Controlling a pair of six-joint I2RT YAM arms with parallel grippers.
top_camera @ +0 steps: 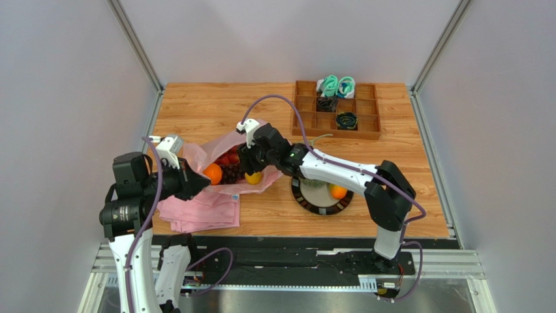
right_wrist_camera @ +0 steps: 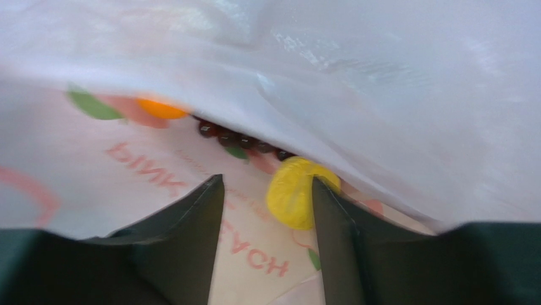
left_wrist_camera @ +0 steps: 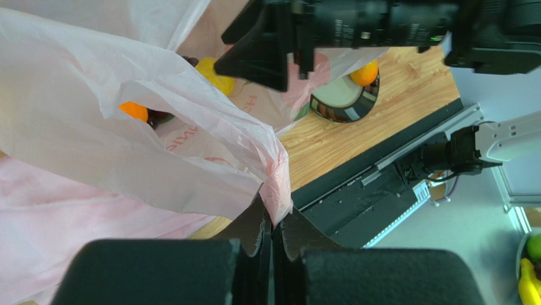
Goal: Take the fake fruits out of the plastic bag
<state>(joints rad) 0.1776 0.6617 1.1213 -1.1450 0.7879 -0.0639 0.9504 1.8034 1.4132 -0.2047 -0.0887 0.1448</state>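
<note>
Left fingers (left_wrist_camera: 273,222): I have them pressed fully together on a bunched fold of the plastic bag's (left_wrist_camera: 127,140) rim, and they hold that side of the mouth up off the bench (top_camera: 209,107).
Right fingers (top_camera: 247,166): they reach into the bag's mouth and stand part-way apart. They are not clamped on anything.
Lemon (right_wrist_camera: 293,194): yellow, it lies on the bag's lower wall between my right fingertips. It sits against one finger, with a clear gap to the other.
Grapes (right_wrist_camera: 241,138): a dark purple string just beyond the lemon, deeper in the bag.
Orange in the bag (right_wrist_camera: 162,109): past the grapes, on the side nearest my left fingers.
Red berries (top_camera: 227,158): on the far side of the fruit pile, inside the bag.
Plastic bag: thin, crinkled, translucent pink with pink lettering. It lies on the left half of the bench, closer to the near edge than the far one.
Pink cloth (top_camera: 199,212): folded and opaque, it lies under the bag's near side, towards the near left corner.
Dark round dish (top_camera: 321,203): by the near edge, just beside the bag's right end and partly under my right arm.
Second orange (top_camera: 337,191): on that dish.
Wooden tray (top_camera: 365,120): divided into compartments, at the far right corner. Teal-and-white items fill part of its far row and black items sit in two cells.
</note>
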